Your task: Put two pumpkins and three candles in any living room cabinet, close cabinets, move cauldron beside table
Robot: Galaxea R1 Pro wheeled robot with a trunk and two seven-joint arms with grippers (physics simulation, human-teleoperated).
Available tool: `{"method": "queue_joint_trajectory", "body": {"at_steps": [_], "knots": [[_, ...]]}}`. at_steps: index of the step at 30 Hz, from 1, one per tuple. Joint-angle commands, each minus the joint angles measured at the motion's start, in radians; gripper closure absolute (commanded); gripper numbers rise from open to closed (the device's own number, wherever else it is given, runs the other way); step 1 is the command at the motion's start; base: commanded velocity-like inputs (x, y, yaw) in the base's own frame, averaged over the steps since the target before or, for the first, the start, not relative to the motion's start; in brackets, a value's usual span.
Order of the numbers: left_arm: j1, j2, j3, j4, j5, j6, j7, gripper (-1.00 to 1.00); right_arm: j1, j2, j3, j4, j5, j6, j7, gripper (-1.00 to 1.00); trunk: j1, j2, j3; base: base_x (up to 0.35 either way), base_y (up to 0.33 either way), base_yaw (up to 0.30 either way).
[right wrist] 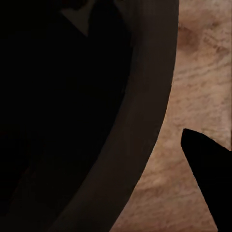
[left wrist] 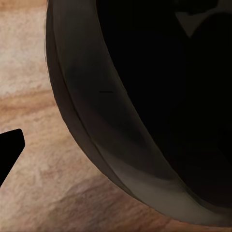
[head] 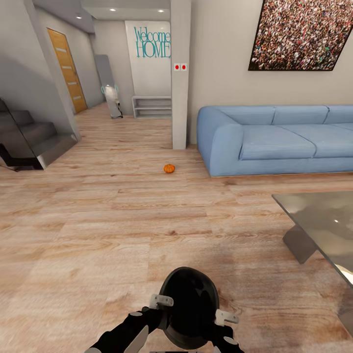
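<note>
**One cauldron held between two grippers, one pumpkin out on the floor**

One cauldron [head: 189, 306], black and wide-mouthed, sat low in the head view, carried between both arms. One pumpkin [head: 169, 168] lay on the wooden floor [head: 98, 235], well beyond the cauldron and near the front corner of the blue sofa [head: 274, 139]. One glossy grey table [head: 323, 220] stood to the right of the cauldron, apart from it. No candles counted in these pictures.

Left gripper [head: 161, 300]: pale fingers lay against the cauldron's left rim. Right gripper [head: 225, 317]: pale fingers lay against the right rim. How far either pair stood apart, I could not tell; the fingertips merged with the black pot, so whether they clamped the rim or merely pressed on it stayed unclear.

Left wrist view: cauldron wall [left wrist: 111, 140] curved close by the camera, dark mouth beyond it, floor planks under it, one dark finger [left wrist: 9, 145] standing off from the wall. Right wrist view: cauldron rim [right wrist: 145, 121] again close, one dark finger [right wrist: 208, 179] on the outer side over bare floor.

Beyond the pumpkin, a grey pillar [head: 180, 73] rose beside the sofa; a staircase [head: 29, 137] stood far left of the pumpkin.
</note>
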Motion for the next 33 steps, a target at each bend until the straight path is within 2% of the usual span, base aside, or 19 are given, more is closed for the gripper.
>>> {"method": "queue_joint_trajectory", "body": {"at_steps": [1, 19, 20, 33], "knots": [[-0.001, 0.001, -0.006, -0.002, 0.008, 0.003, 0.004, -1.0, 0.0, -0.001, 0.007, 0.001, -0.012, -0.005, -0.007, 1.0, 0.0, 0.0, -0.001, 0.0, 0.0, 0.0], [-0.001, 0.001, -0.004, -0.002, 0.017, 0.004, 0.004, -1.0, 0.0, 0.0, 0.007, 0.001, -0.012, -0.005, -0.007, 1.0, 0.0, 0.0, -0.001, 0.0, 0.0, 0.0], [-0.001, 0.001, -0.004, -0.002, 0.017, 0.004, 0.004, 1.0, 0.0, 0.001, 0.007, 0.001, -0.012, -0.005, -0.007, 1.0, 0.0, 0.0, -0.001, 0.0, 0.0, 0.0], [-0.001, 0.005, -0.002, -0.002, 0.019, 0.003, 0.002, 1.0, -0.001, 0.0, 0.007, 0.0, -0.012, -0.005, -0.007, 1.0, 0.0, 0.0, -0.001, 0.0, 0.0, 0.0]]}}
